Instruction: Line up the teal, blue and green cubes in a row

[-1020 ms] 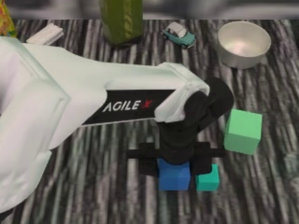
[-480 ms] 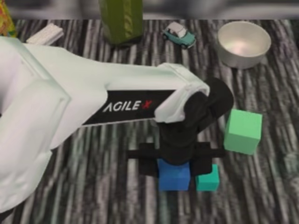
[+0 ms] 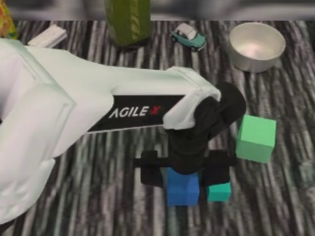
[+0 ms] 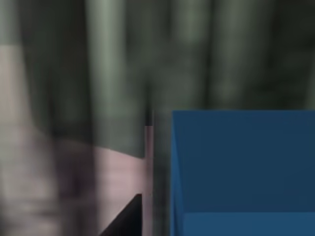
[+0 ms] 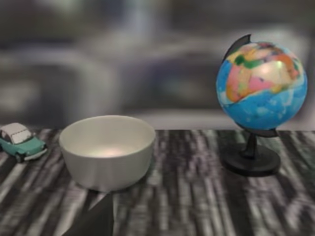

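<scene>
The left arm reached across the counter (image 3: 98, 196) from the top view's left, and its left gripper (image 3: 184, 173) hung over the blue cube (image 3: 183, 191), its fingers spread wide to either side of that cube and not pressing it. The right-hand finger (image 3: 216, 172) stood over the teal cube (image 3: 219, 191), hiding part of its top. The blue and teal cubes sat just beside each other near the counter's front edge, the teal one on the right. The green cube (image 3: 256, 138) lay to the right of the gripper and a little farther back, apart from the other two and out of their line. In the left wrist view the blue cube (image 4: 243, 172) filled much of the frame, very close.

Along the back of the counter stood a tall olive-green bottle (image 3: 128, 19), a teal toy car (image 3: 189, 36) with a white roof and a white bowl (image 3: 257, 45), all well apart from the cubes. A small white block (image 3: 48, 35) lay at the back left. The right wrist view showed the bowl (image 5: 107, 150), the toy car (image 5: 19, 141) and a globe (image 5: 260, 93) on a black stand; only a dark fingertip of the right gripper itself was in sight.
</scene>
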Robot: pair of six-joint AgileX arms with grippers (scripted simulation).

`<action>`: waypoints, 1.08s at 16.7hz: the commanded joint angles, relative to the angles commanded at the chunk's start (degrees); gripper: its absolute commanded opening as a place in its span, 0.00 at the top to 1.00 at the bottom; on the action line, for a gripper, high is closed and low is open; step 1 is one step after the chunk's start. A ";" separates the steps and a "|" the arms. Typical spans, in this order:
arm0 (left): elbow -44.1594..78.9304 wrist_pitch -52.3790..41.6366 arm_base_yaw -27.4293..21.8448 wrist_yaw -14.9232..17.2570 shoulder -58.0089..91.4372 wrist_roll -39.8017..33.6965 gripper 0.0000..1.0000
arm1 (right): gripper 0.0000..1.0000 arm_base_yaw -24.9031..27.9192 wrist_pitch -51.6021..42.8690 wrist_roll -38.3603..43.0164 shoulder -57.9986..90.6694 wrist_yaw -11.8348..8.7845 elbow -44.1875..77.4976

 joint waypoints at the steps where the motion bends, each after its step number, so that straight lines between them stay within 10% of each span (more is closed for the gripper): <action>1: 0.00 0.00 0.00 0.00 0.00 0.00 0.00 | 0.00 0.00 0.00 0.00 0.00 0.00 0.00; 18: 9.62 -14.00 0.92 -0.04 -4.40 -0.29 0.00 | 0.00 0.00 0.00 0.00 0.00 0.00 0.00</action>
